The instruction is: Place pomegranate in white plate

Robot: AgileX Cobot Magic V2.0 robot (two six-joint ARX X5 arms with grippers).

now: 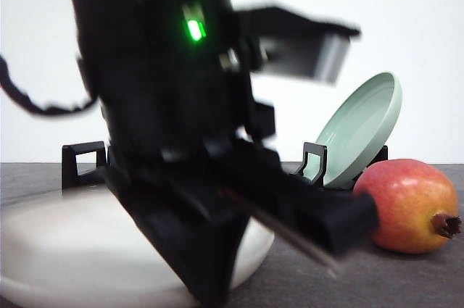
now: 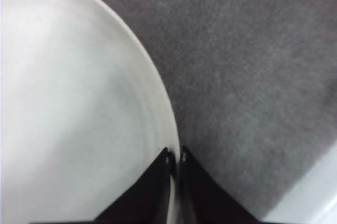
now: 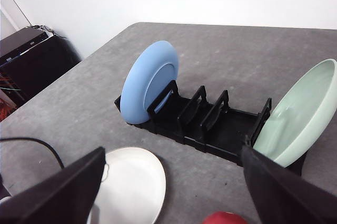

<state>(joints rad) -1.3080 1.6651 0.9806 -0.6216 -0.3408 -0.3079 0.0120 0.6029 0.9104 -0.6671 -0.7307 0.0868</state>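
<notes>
Closest to us, the black left arm (image 1: pixel 181 177) blocks most of the front view, its fingers (image 2: pixel 167 163) pinched shut on the rim of the wide off-white plate (image 1: pixel 65 257). The round red-to-yellow pomegranate (image 1: pixel 409 203) sits untouched on the grey table (image 1: pixel 377 279), right of the plate. Our right fingers (image 3: pixel 63 192) hang spread wide above it, so the pickup's not started.

Blurred: left arm (image 1: pixel 181 141) across front view, hiding middle of black rack (image 1: pixel 83 159) and far part of white plate (image 1: pixel 65 250); plate cut by lower edge. Cut off in right wrist view: pomegranate (image 3: pixel 225 217), only a red sliver at bottom edge; pale green plate (image 3: pixel 300 118) clipped at right edge. Left gripper (image 2: pixel 175 156) fingertips nearly together at plate rim; contact not discernible
</notes>
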